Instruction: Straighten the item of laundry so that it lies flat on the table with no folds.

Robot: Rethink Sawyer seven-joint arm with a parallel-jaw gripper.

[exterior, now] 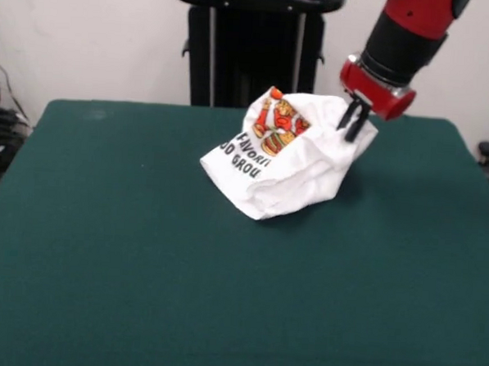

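The white T-shirt lies crumpled in a heap on the far middle of the green table. Its burger print and part of the black text face up on the left side of the heap. My gripper comes down from the upper right. Its black fingers are close together and pinch the shirt's upper right edge, which is pulled up a little off the table. The rest of the shirt sags in folds below it.
The robot's black pedestal stands behind the table's far edge, just behind the shirt. Green tabletop stretches to the left, to the right and in front of the shirt.
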